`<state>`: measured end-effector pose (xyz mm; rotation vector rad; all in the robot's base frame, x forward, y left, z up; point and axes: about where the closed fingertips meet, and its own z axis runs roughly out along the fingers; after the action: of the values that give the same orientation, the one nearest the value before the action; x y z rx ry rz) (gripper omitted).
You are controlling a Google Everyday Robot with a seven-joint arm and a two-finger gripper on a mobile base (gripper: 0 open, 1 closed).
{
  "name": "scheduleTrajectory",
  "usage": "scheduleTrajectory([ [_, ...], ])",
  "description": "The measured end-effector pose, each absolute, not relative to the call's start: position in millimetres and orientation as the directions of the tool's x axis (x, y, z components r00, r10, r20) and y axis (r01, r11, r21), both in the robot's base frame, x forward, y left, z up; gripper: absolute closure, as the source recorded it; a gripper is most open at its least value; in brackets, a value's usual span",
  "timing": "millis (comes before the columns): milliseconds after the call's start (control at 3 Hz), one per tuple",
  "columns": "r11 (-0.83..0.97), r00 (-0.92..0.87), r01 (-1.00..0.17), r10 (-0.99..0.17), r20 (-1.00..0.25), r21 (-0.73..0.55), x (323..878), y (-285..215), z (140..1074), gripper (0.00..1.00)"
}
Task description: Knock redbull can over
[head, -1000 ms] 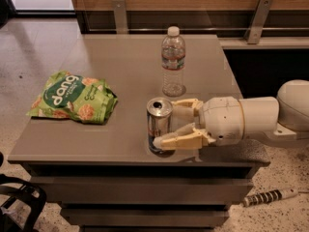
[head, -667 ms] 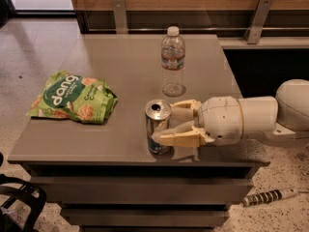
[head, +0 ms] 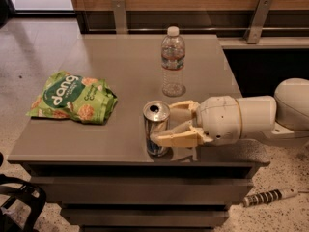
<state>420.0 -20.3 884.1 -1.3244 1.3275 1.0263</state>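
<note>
My pincer [head: 162, 123]: it sits low over the near right part of the desk [head: 120, 57], reaching in from the right and pointing left.
Pincer state: closed, with my two tan fingers [head: 176, 139] around the can and holding it.
Redbull can [head: 154, 122]: it stands close to the desk's near edge, right of the middle, between my fingertips, with its open top showing.
Contact: my near finger lies across the lower front of the can and seems to touch it. My far finger ends just beside the rim, on its right and far side.
Can's posture: on its base, roughly upright. I cannot tell whether it leans.
My arm [head: 256, 117]: a pale rounded wrist and forearm run off to the right, past the desk's right edge.
Water bottle [head: 173, 62]: clear with a white cap, upright, farther back than the can and apart from my pincer.
Snack bag [head: 72, 96]: green and crumpled, lying flat on the left of the desk, well apart from the can.
</note>
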Motion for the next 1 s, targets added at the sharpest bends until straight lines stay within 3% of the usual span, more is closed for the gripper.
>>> scheduleTrajectory([
  [333,0.056,0.053,-0.996,-0.187,-0.981,-0.064,419.9,-20.3,884.2,1.0],
  [1000,0.131,0.009,-0.989,-0.403,-0.915,-0.067,433.5,-45.2,924.8,1.0],
])
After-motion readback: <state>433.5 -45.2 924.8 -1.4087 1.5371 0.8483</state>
